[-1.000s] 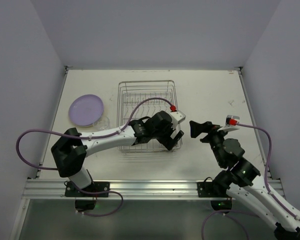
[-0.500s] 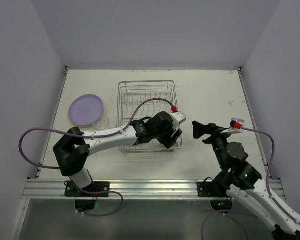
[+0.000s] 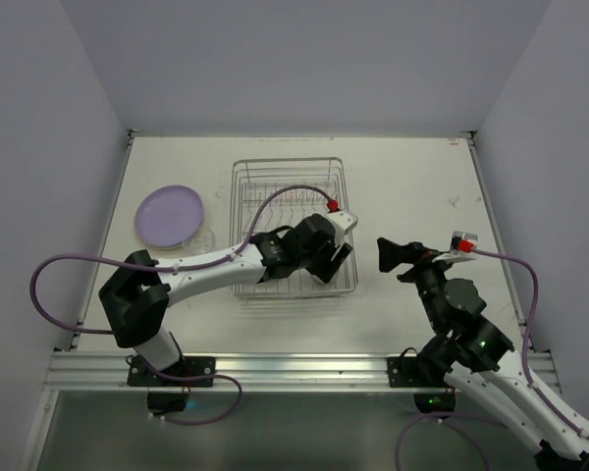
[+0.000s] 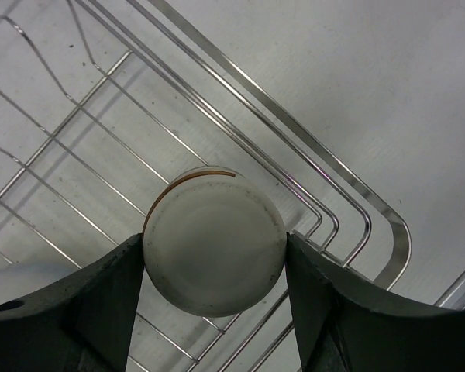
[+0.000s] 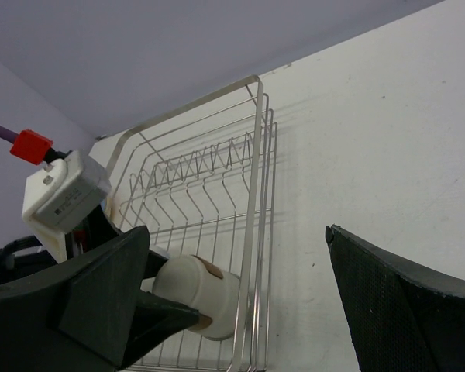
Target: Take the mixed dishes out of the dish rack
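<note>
left claw (image 4: 215,256) just closed from wide onto cup (image 5: 195,293), pads against both sides. cup in near-right corner of dish rack (image 3: 287,162). grasp looks ready for lift-out. right claw (image 3: 383,253) spread open beside rack.

cup (image 4: 214,239) sides hidden by fingers (image 4: 77,310), dish rack (image 4: 294,139) cut off at edges

Silver wire dish rack (image 3: 288,161) is sitting mid-table. A whitish cup (image 4: 215,240) with a brown edge is lying on its side at the rack's near right corner, with the left gripper (image 4: 214,267) pressing both its sides. A purple plate (image 3: 169,215) is lying flat left of the rack, with a clear glass (image 3: 204,238) just beside it.
</note>
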### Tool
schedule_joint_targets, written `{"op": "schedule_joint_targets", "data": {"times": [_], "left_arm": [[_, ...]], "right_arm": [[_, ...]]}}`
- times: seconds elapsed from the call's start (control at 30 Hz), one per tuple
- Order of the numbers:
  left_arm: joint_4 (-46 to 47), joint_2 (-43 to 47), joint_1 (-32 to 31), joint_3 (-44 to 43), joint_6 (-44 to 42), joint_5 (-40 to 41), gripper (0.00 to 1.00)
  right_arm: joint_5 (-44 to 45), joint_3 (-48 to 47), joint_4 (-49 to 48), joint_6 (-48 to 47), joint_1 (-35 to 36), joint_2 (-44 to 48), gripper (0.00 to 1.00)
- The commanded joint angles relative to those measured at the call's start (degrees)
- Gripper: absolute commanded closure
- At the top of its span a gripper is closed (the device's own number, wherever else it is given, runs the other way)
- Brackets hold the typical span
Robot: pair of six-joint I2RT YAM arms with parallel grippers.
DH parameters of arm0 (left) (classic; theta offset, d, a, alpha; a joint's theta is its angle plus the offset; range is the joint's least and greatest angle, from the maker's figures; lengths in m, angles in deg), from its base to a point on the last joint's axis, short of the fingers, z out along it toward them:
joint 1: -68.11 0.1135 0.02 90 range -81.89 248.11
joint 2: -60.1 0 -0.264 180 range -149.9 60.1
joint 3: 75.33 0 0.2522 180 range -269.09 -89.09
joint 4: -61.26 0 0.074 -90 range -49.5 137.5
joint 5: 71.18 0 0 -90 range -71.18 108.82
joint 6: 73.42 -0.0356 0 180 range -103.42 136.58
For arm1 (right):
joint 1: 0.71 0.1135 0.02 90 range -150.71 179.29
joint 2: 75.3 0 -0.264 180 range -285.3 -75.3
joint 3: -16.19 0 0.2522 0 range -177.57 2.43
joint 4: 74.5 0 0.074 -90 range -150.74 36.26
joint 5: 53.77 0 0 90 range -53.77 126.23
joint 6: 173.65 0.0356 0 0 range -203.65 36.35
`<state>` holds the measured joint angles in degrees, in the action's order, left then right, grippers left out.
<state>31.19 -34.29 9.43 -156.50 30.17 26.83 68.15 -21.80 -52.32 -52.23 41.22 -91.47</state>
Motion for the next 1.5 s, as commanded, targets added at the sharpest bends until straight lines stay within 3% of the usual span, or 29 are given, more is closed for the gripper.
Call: {"op": "schedule_joint_targets", "data": {"times": [0.0,0.3,0.67,1.03,1.47], "left_arm": [[1.46,5.96,3.21,-0.70,3.11,2.80,0.58],[6.29,16.76,10.51,5.19,6.89,-5.90,0.59],[9.72,28.20,11.83,6.42,11.02,-15.47,0.59],[13.85,33.74,12.97,7.30,15.42,-23.73,0.59],[24.14,35.76,13.32,10.64,19.02,-31.74,0.59]], "right_arm": [[0.86,-0.47,-2.27,0.05,-0.18,-0.97,0.01],[-2.56,-1.00,-3.32,-0.22,-0.18,-1.68,0.01],[-24.87,-3.72,-8.51,2.85,-0.27,-2.82,0.01],[-41.92,-3.81,-17.91,10.32,-0.27,0.34,0.01],[-48.71,-1.35,-28.11,16.66,-0.27,-4.66,0.09]]}}
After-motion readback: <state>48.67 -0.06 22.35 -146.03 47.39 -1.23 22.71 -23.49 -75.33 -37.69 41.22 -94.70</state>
